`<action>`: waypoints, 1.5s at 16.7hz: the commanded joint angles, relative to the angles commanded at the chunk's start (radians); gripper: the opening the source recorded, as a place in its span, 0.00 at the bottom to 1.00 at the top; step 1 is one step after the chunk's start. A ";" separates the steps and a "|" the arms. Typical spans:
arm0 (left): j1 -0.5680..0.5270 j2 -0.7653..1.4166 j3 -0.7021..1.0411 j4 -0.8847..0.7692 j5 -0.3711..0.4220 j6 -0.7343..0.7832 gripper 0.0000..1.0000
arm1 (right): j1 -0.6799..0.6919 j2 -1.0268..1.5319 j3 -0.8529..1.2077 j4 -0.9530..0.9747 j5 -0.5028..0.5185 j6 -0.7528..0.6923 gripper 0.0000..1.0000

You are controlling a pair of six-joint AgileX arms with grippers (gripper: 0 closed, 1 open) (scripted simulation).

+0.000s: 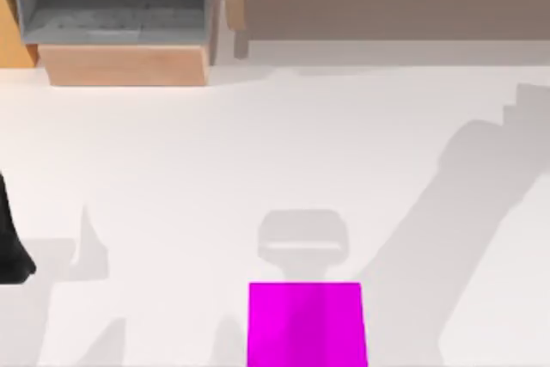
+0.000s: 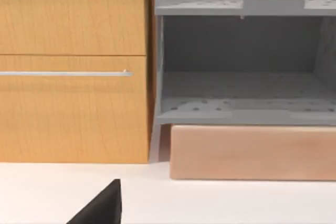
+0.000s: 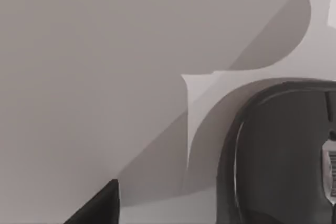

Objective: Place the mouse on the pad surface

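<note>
- The magenta pad [image 1: 307,324] lies flat at the near edge of the white table [image 1: 172,169], about midway between the table's left and right sides, with nothing on it.
- The mouse [image 3: 278,156], a dark rounded shell, sits close up in my right wrist view, over pale tabletop crossed by shadows.
- A black tip of my right gripper [image 3: 100,205] pokes in beside it. Whether the claw is apart, together or clamped on the mouse, I cannot tell, nor whether the mouse is lifted or resting.
- My left arm [image 1: 10,242] is parked at the table's left edge. Its wrist camera faces the wooden cabinet [image 2: 73,66] and the grey shelf unit [image 2: 241,61] at the far side. I cannot tell the state of the left gripper [image 2: 102,205] either.
- A soft blocky shadow falls on the table just beyond the pad's far edge. My guess is that it isn't the mouse's, as the mouse and my right arm are still out of the top view, away from the pad.
- To do it well, I'd bring the mouse square over the middle of the magenta, not its far edge, and keep it level.
- Then I'd come down slowly until the base meets the pad before letting go. A drop could make that smooth shell slide off.
- I'd lift straight up afterwards so I don't drag it.
</note>
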 joint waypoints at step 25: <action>0.000 0.000 0.000 0.000 0.000 0.000 1.00 | 0.000 -0.034 0.081 -0.075 0.002 -0.001 0.00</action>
